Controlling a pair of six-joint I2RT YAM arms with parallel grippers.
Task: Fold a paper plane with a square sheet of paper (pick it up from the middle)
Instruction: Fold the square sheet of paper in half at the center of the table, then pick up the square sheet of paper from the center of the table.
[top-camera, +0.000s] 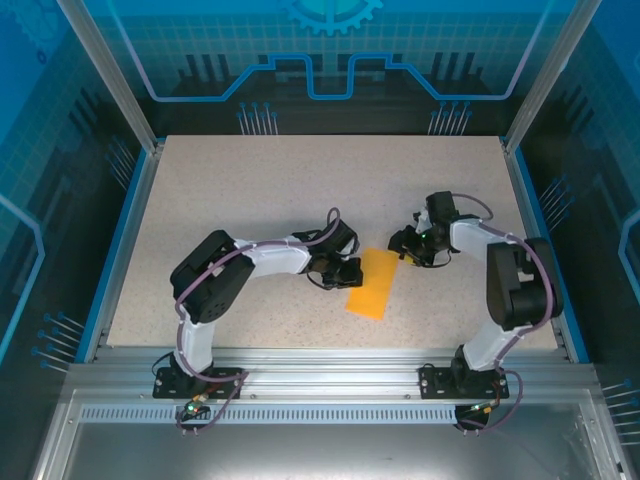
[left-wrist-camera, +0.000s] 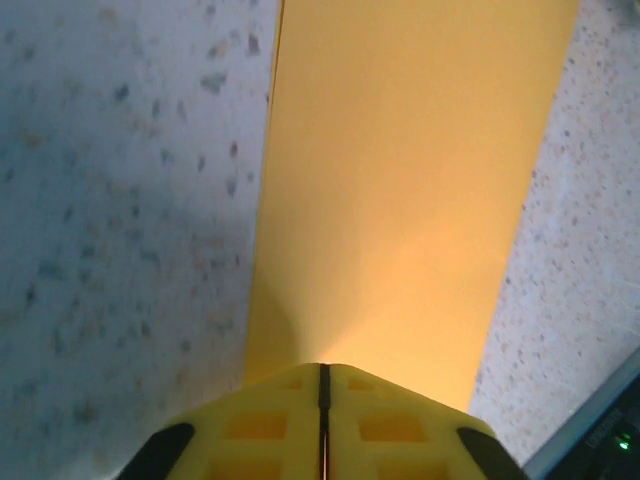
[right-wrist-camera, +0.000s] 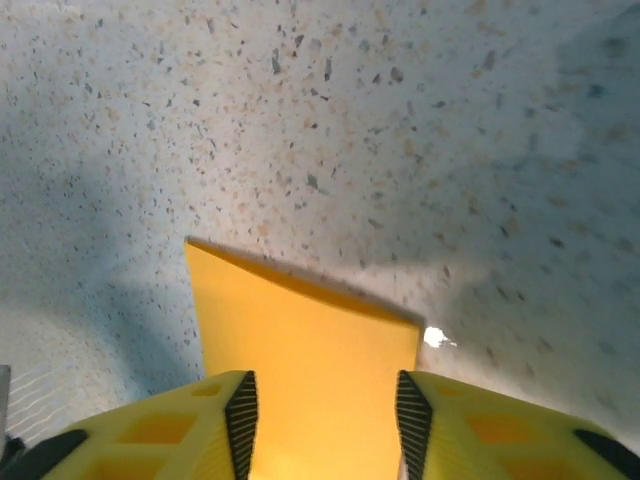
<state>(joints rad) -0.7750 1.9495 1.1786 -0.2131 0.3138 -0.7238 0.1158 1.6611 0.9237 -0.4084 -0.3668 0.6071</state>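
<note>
The square sheet of paper (top-camera: 372, 284) lies folded into an orange-yellow strip at the middle of the table. My left gripper (top-camera: 347, 272) is at its left edge. In the left wrist view the fingers (left-wrist-camera: 260, 425) are pressed together with only a thin slit between them. The paper (left-wrist-camera: 400, 180) runs away from their tips and looks pinched there. My right gripper (top-camera: 405, 245) is at the strip's far right end. It stands open (right-wrist-camera: 325, 410), with the paper (right-wrist-camera: 310, 340) lying between its two pads. That far edge casts a shadow and seems slightly raised.
The speckled tabletop (top-camera: 250, 200) is bounded by blue side rails and a metal front rail (top-camera: 320, 360). Blue transparent walls enclose the cell on three sides. A small white speck (right-wrist-camera: 435, 338) lies beside the paper's corner.
</note>
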